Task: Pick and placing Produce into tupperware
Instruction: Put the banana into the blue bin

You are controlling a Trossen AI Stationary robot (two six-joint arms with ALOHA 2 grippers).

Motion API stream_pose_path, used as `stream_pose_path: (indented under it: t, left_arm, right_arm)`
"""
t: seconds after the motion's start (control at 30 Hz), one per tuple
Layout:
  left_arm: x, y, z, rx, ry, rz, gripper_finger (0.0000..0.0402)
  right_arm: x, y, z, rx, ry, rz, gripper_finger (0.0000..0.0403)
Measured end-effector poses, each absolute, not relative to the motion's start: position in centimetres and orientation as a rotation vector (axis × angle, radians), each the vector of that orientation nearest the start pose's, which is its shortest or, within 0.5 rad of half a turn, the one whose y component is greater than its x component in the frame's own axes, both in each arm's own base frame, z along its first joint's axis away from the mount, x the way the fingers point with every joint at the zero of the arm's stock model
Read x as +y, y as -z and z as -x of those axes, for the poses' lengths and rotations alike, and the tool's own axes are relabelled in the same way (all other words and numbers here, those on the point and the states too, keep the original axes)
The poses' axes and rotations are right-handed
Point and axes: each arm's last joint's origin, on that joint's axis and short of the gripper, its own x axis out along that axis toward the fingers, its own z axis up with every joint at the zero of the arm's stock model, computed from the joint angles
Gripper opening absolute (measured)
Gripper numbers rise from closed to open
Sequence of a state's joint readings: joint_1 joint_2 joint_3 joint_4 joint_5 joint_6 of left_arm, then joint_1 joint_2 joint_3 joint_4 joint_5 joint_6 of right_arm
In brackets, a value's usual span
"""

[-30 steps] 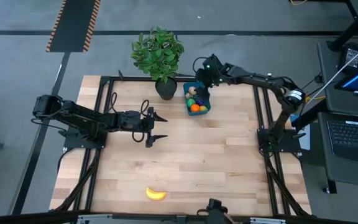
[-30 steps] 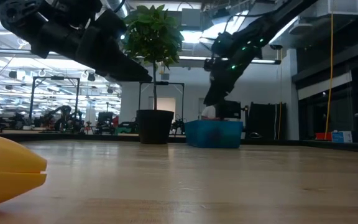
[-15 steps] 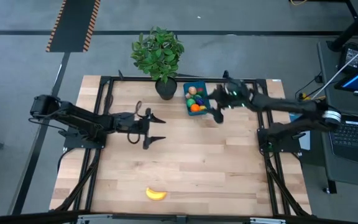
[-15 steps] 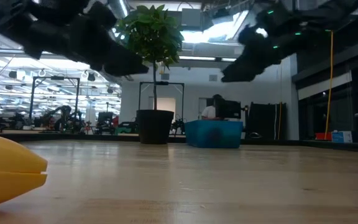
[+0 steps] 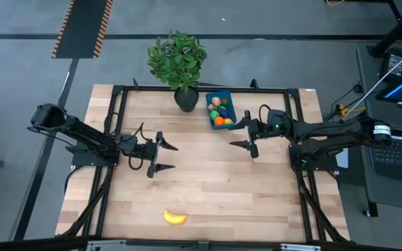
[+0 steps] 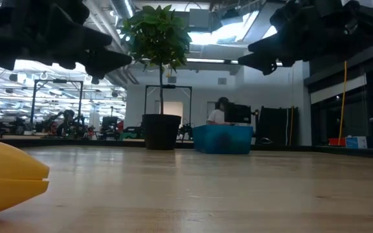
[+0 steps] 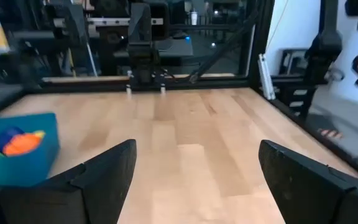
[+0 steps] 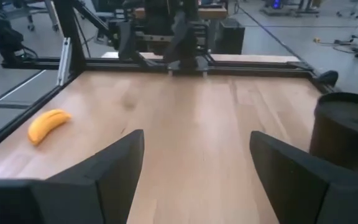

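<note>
Both grippers empty, jaws spread: left gripper [image 5: 160, 156] centre-left, right gripper [image 5: 246, 135] centre-right. Banana [image 5: 175, 218] lies alone, lower centre; tupperware [image 5: 221, 111] upper centre. I risk both arms converging and colliding.

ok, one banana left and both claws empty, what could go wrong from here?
1. The banana lies near the table's front edge, far from both claws; a clumsy grasp could nudge it off.
2. The tupperware already holds several pieces, so the banana may sit proud or roll out.
3. The potted plant stands right beside the tupperware; an arm carrying the banana there could brush it.
</note>
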State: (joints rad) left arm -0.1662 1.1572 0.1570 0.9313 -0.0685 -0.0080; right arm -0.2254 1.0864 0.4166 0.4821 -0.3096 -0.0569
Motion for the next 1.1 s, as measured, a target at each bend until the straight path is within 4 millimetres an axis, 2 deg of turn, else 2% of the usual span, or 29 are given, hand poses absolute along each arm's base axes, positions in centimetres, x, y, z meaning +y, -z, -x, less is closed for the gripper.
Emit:
stream_pose_path:
  t: [0.1, 0.33, 0.47, 0.67, 0.83, 1.1]
  left_arm:
    - [-3.4, -16.5, -19.0, 0.073, 0.114, 0.066, 0.0331]
    - [-3.6, -16.2, -18.9, 0.098, 0.128, 0.065, 0.0331]
    - [-3.8, -16.2, -18.9, 0.104, 0.147, 0.12, 0.0331]
    - [-5.3, -16.2, -18.5, 0.129, 0.465, 0.137, 0.0331]
    - [-6.7, -16.7, -18.4, 0.131, 0.556, 0.167, 0.0327]
    - [-7.4, -17.1, -18.8, 0.151, 0.388, 0.213, 0.0319]
  right_arm:
    - [-3.9, -21.3, -21.7, 0.186, -0.093, -0.022, 0.0294]
    - [-3.9, -20.8, -22.0, 0.215, -0.088, -0.082, 0.0294]
    - [-4.0, -20.5, -22.1, 0.228, -0.088, -0.085, 0.0294]
    - [-3.9, -20.5, -22.1, 0.228, -0.1, -0.088, 0.0294]
    - [-3.9, -20.5, -22.1, 0.227, -0.117, -0.131, 0.0294]
    - [-3.9, -20.5, -22.1, 0.233, -0.108, -0.217, 0.0294]
